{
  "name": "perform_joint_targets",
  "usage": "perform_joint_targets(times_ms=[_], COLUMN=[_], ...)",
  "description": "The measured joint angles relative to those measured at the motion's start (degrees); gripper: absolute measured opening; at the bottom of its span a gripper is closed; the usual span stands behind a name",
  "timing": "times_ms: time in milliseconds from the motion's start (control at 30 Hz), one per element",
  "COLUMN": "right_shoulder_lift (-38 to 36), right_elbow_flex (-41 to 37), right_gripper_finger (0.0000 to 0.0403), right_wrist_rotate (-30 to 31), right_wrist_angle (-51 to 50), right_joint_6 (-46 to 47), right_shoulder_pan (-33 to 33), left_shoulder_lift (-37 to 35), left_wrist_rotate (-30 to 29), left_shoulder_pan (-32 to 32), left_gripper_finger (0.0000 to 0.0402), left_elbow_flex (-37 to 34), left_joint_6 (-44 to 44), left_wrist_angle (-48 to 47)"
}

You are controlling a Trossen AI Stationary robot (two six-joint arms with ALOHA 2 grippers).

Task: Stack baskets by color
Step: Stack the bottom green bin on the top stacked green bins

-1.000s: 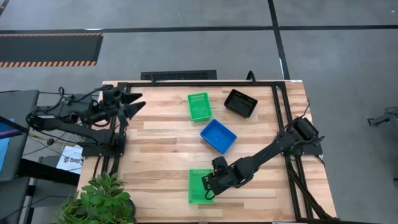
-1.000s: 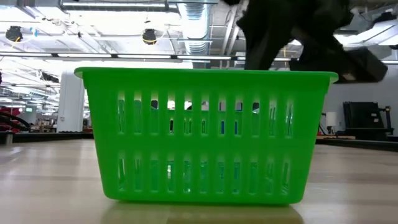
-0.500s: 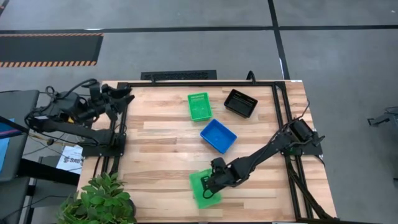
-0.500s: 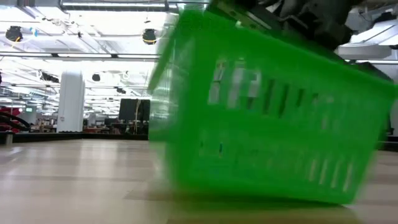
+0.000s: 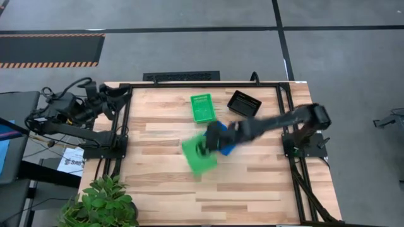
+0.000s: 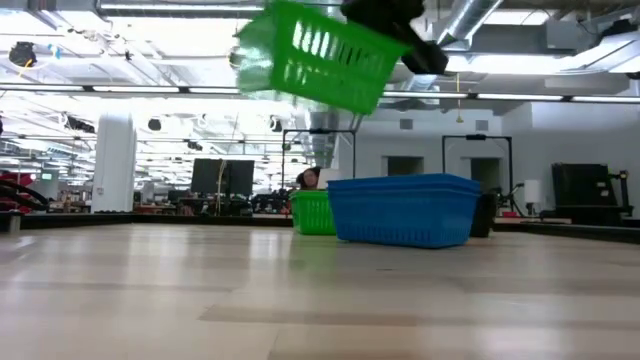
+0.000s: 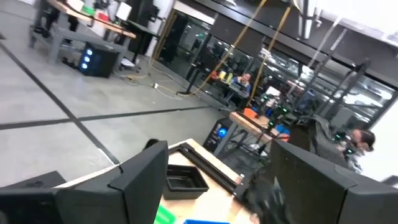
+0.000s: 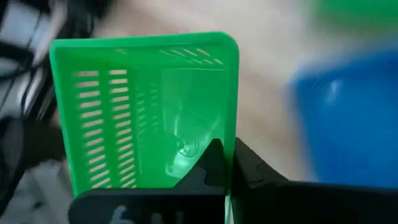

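Note:
My right gripper [image 5: 211, 146] is shut on a bright green basket [image 5: 199, 156], which hangs in the air over the table's middle, high up in the low view [image 6: 315, 55]. Just beyond it a blue basket [image 5: 222, 135] rests flat on its base. A second green basket [image 5: 202, 107] and a black basket [image 5: 244, 103] sit near the far edge. My left gripper [image 7: 217, 193] stands open at the table's far left, above the frame, touching nothing. My right gripper pinches the rim of one side wall [image 8: 229, 149] of the green basket, one finger [image 8: 213, 163] inside the basket and the other outside. The fingers slant down from the table's right. The basket is lifted clear of the table and tilted.
A black metal frame [image 5: 281, 113] runs along the table's right, far and left sides. A potted plant [image 5: 104, 202] stands at the near left corner. Bare wood lies across the near half of the table [image 5: 252, 189].
My right gripper has taken hold of the green basket near the table's near edge, lifted it clear and carried it up and toward the far edge, beside the blue basket; the basket has tipped and turned. My left gripper has drawn back toward the table's left edge.

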Motion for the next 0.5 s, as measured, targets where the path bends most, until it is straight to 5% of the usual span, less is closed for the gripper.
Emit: perform_joint_targets(times_ms=[233, 500], right_shoulder_lift=[-7.0, -2.8], right_elbow_flex=[0.5, 0.5], right_gripper_finger=[0.0005, 0.0005], right_wrist_rotate=[-0.2, -12.1], right_wrist_angle=[0.4, 10.2], right_joint_6=[-22.2, -32.6], right_shoulder_pan=[-22.1, -39.8], left_shoulder_lift=[0.2, 0.2], left_wrist_rotate=[-5.3, -7.8], left_shoulder_pan=[0.0, 0.0], left_gripper_finger=[0.027, 0.027], left_elbow_flex=[0.0, 0.0], left_joint_6=[-1.5, -1.9], left_wrist_angle=[0.2, -0.2])
